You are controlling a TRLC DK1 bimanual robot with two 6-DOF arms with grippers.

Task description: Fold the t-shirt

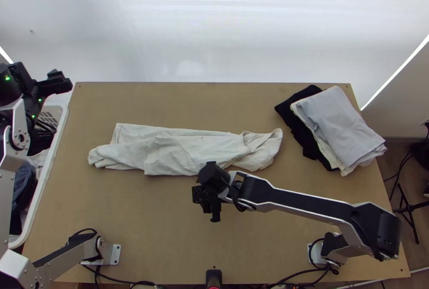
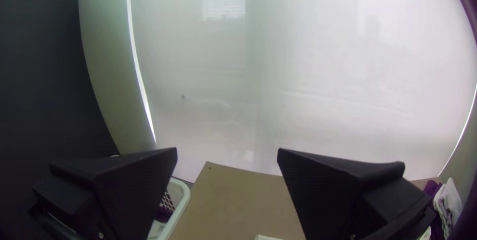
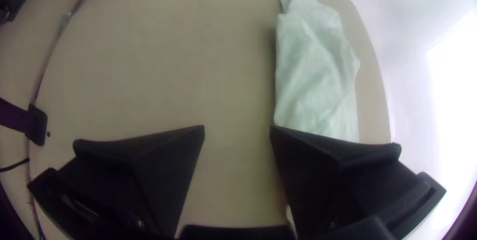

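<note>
Wooden table (image 1: 145, 208): white t-shirt (image 1: 177, 152) is laid in a rumpled strip; left gripper (image 1: 42, 78) and right gripper (image 1: 202, 196) are held open.

1. You have the t-shirt (image 1: 182, 152) lying across the middle of the table (image 1: 161, 208).
2. To its right, you have stacked clothes (image 1: 338, 123).
3. Left of your table, the basket (image 1: 42, 182) holds laundry (image 1: 22, 182).

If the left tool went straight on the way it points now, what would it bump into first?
Probably the white screen behind the table: in the left wrist view it stands ahead of the left tool, past the far edge. The distance is unclear.
</note>
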